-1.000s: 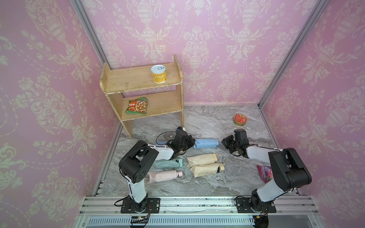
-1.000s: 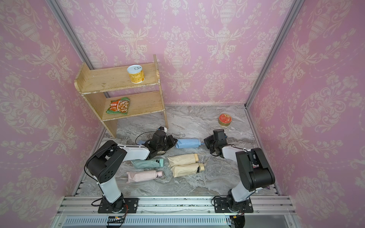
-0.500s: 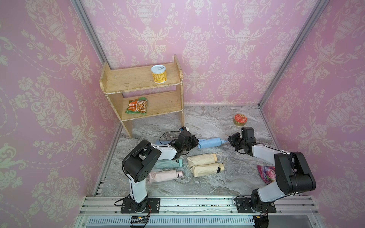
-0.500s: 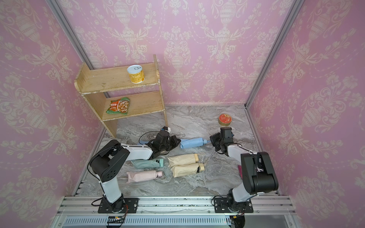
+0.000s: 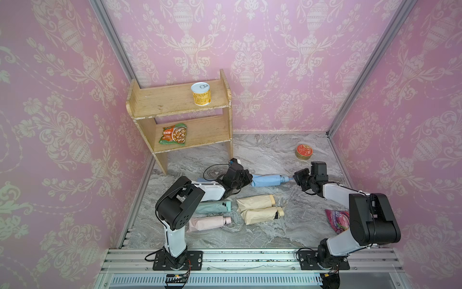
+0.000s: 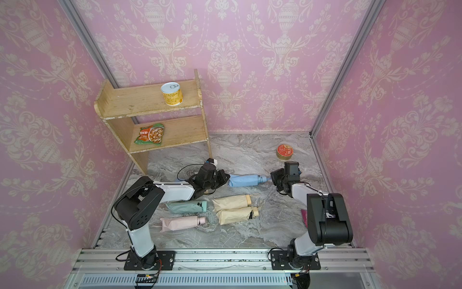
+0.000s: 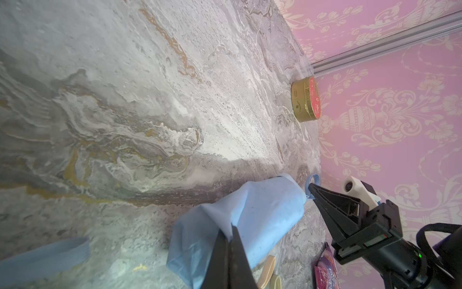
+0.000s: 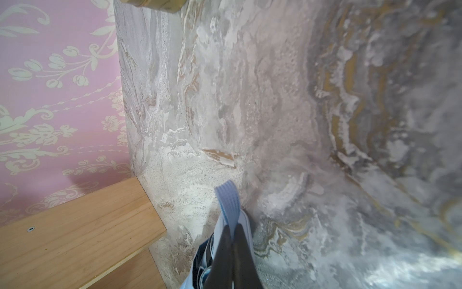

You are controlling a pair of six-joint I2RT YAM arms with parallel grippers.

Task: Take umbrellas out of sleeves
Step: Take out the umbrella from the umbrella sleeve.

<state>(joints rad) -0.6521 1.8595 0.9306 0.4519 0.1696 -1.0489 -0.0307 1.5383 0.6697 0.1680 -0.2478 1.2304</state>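
- In both top views the light blue sleeve [image 5: 266, 180] [image 6: 243, 180] lies flat on the marble-patterned table [image 5: 262, 155], mid-depth, stretched between the two arms.
- There the left gripper [image 5: 250, 179] meets its left end and the right gripper [image 5: 295, 177] its right end. At that end the stubby handle of the light blue umbrella [image 5: 283, 178] pokes out. From this height the jaw gaps are too small to judge.
- The left wrist view settles one side: the left gripper [image 7: 228, 231] has its slim black jaws pressed together on a fold of the sleeve [image 7: 262, 215]. The cloth is smooth and matte, and it puckers at the pinch.
- The right wrist view settles the other side: the right gripper [image 8: 231, 229] is clamped on the strap [image 8: 228, 200], a flat ribbed woven band whose end sticks out past the tips.
- The left wrist view shows that strap [image 7: 312, 178] as a small loop at the right gripper's tapered point [image 7: 311, 186].
- The top views show the rest, all nearer than the blue one: mint sleeve [image 5: 211, 207], pink sleeve [image 5: 206, 223], far beige sleeve [image 5: 253, 202] and near beige sleeve [image 5: 258, 214]. Each is soft and creased, with a rounded handle at its right end.
- Far left stands a plain wooden shelf [image 5: 220, 140], with a yellow can [image 5: 200, 93] on top and a glossy snack packet [image 5: 173, 133] below.
- A round gold tin [image 5: 303, 151] with a red lid sits far right, and a purple packet [image 5: 337, 220] lies near right.
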